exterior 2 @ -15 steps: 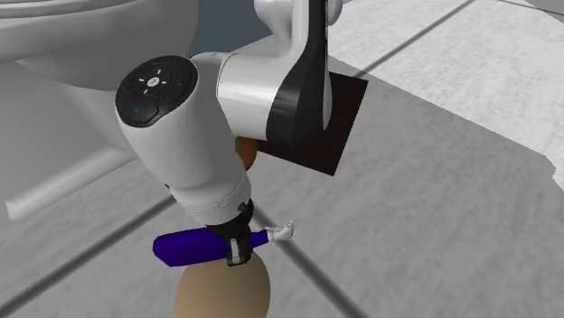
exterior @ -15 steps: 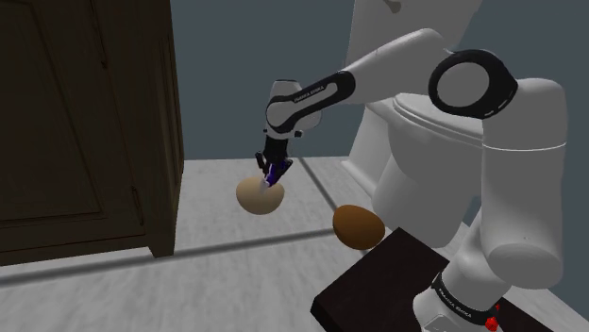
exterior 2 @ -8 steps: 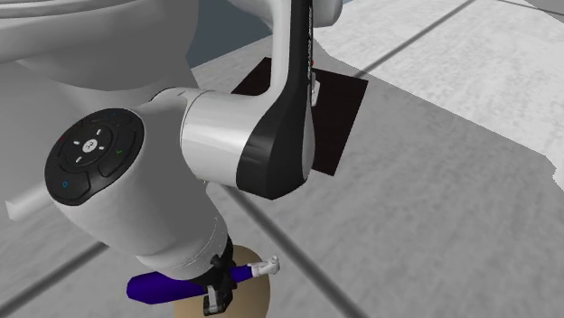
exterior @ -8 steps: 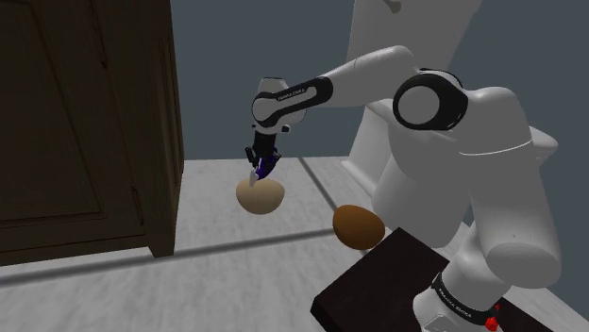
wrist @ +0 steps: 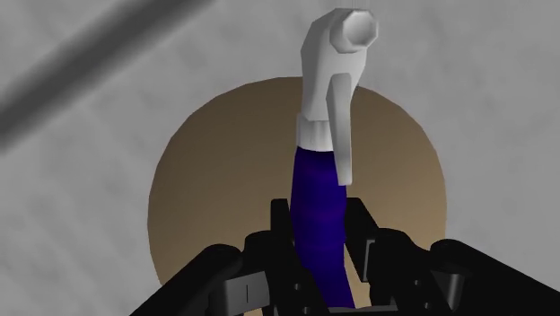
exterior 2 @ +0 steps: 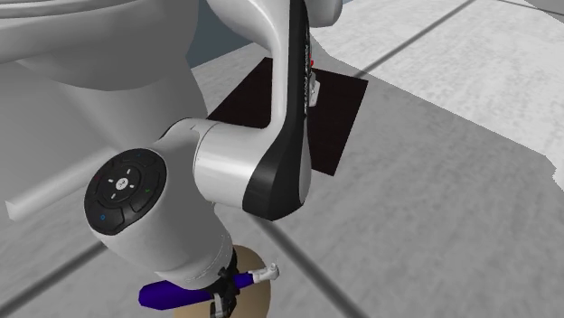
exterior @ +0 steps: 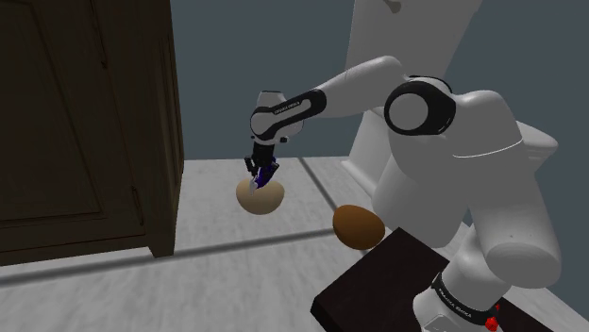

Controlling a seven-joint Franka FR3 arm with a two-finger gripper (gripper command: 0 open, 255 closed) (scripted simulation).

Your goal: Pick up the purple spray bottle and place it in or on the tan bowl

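Purple spray bottle (wrist: 319, 215): clamped at mid-body between the black fingers (wrist: 360, 226) of the gripper (wrist: 320, 235), hanging directly over the tan bowl (wrist: 206, 197). Seen along the gripper: purple body centred on the bowl's opening, white trigger head (wrist: 328, 63) reaching out past the bowl's rim, over the grey floor (wrist: 485, 99). Seen from the second exterior view: lying on its side, roughly level, across the top of the bowl, white head poking out beyond one side of the bowl and purple base beyond the other. Seen from the shoulder view: sitting just above the bowl's rim; cannot tell whether touching the bowl or slightly clear of it. Noted on the floor near the bowl, apart from it and toward the dark box stand (exterior: 378, 283): a brown rounded object (exterior: 358, 226). Noted on the bowl's opposite side, well apart: a dark wooden cabinet (exterior: 85, 123).
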